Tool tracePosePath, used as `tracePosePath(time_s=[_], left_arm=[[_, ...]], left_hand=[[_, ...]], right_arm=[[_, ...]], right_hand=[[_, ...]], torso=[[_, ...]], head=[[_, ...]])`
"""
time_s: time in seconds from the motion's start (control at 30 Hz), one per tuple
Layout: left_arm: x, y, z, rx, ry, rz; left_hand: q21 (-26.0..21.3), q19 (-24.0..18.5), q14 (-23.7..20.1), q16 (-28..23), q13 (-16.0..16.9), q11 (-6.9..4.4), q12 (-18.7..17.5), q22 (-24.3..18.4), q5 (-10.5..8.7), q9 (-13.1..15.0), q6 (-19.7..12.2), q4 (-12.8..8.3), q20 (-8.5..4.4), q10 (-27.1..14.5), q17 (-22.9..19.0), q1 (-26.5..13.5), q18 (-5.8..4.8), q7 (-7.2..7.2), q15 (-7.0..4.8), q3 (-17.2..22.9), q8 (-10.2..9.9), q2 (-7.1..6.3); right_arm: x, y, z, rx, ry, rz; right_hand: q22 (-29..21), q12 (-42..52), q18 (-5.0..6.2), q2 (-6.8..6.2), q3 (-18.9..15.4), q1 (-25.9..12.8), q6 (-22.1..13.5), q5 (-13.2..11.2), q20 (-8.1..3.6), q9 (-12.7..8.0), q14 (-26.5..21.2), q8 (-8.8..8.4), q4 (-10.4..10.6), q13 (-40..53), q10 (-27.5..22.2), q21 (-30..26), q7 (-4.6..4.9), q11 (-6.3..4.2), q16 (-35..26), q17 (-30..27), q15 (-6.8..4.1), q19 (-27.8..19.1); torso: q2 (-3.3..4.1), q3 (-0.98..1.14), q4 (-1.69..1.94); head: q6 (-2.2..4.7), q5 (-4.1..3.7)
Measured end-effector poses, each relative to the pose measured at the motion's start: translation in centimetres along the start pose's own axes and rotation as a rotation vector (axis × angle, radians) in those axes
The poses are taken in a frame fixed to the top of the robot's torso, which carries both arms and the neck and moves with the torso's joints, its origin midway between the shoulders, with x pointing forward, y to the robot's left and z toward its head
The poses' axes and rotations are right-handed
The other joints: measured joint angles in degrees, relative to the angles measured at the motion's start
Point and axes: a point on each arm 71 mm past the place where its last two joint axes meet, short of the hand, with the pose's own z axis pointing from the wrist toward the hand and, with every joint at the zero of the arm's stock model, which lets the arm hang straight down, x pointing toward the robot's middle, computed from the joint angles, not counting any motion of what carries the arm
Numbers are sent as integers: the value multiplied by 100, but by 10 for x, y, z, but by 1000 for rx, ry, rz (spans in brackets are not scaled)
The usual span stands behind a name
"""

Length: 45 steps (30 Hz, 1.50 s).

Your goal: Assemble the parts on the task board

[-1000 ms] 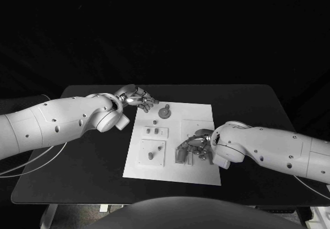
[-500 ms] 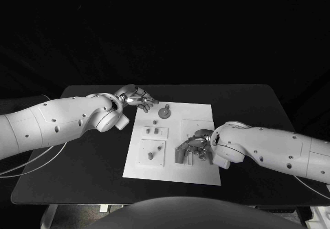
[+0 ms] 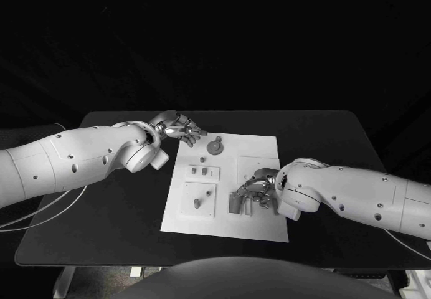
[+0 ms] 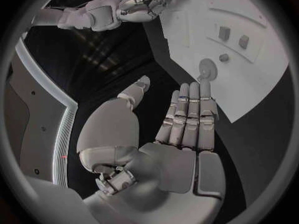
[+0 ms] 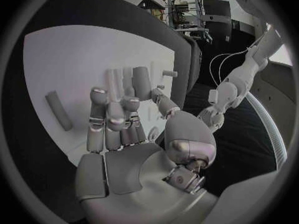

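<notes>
So you've got the task board point(image 3: 260, 227) lying flat in the middle of the black table point(image 3: 108, 218), with small grey parts on it: a round disc-shaped part point(image 3: 215, 147) near the far edge, a couple of little pegs point(image 3: 197, 169) left of centre, and cylinders point(image 3: 235, 204) lying flat near the middle. Your right hand point(image 3: 256, 190) sits over the board's right half right beside those cylinders, fingers bent down toward them, but you can't tell whether it grips anything. Your left hand point(image 3: 180, 129) hovers at the board's far left corner, just beside the disc, fingers close together and partly curled, holding nothing.
</notes>
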Motion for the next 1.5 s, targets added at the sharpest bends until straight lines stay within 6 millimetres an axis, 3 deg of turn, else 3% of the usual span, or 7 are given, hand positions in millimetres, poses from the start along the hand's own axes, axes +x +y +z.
tracePosePath(time_s=[0.83,0.93,1.0,1.07,1.23,1.37,1.5], left_arm=[[-1,1,-1,-9,2,2],[-2,2,-1,-11,2,3],[-2,2,-1,-12,2,3],[-2,2,-1,-14,2,3],[-2,2,-1,-15,3,4],[-2,2,-1,-16,3,4],[-2,2,-1,-17,3,4]], left_hand=[[-23,0,-14,-22,4,0,-4,4,0,-4,0,0,0,0,8,0,27,0,14,0,0,0],[-23,0,-23,-22,4,0,-24,9,0,-4,0,0,0,0,8,0,29,0,23,0,0,0],[-23,0,-23,-22,3,0,-24,9,0,-4,0,0,0,0,8,0,28,0,23,0,0,0],[-23,0,-23,-22,3,0,-24,9,0,-4,0,0,0,0,8,0,28,0,23,0,0,0],[-23,0,-23,-22,3,0,-24,8,0,-4,0,0,0,0,8,0,27,0,23,0,0,0],[-23,0,-23,-22,3,0,-24,8,0,-9,0,0,0,0,7,0,25,0,23,0,0,0],[-23,0,-23,-22,3,0,-24,8,0,-9,0,0,0,0,7,0,1,0,23,0,0,0]], right_arm=[[-1,-2,-2,-55,-10,7],[-1,-3,-4,-69,-4,7],[-1,-4,-4,-73,-4,8],[-2,-7,-5,-70,-7,9],[-1,-8,-5,-74,-14,4],[-3,-7,-5,-76,-30,-1],[-4,-8,-5,-76,-49,-8]], right_hand=[[-1,58,1,303,689,-260,57,7,51,53,-3,29,132,-33,6,60,-25,-3,0,23,8,13],[-1,58,1,449,727,-114,85,7,52,55,8,50,140,-33,18,82,-33,3,0,28,6,13],[-2,58,5,846,778,180,98,52,52,36,25,20,146,-40,36,91,-24,-13,1,28,1,14],[-2,58,7,667,735,145,99,28,52,35,26,20,104,-44,36,91,-24,-13,1,28,1,14],[-2,58,11,-221,717,-16,86,22,52,26,26,-11,337,-66,37,91,0,-13,1,27,1,14],[-2,58,18,-481,695,-56,72,-566,40,26,26,-11,500,-71,56,91,11,6,1,24,2,27],[-2,58,21,-635,668,-152,50,-689,38,26,25,-11,626,-76,56,91,13,6,1,24,3,46]], torso=[[-1,2,-3],[-1,2,-3],[-1,3,-3],[-1,4,-3],[-1,4,-7],[-1,4,-6],[-1,4,-4]], head=[[0,16],[0,20],[0,25],[0,28],[0,29],[0,26],[0,25]])
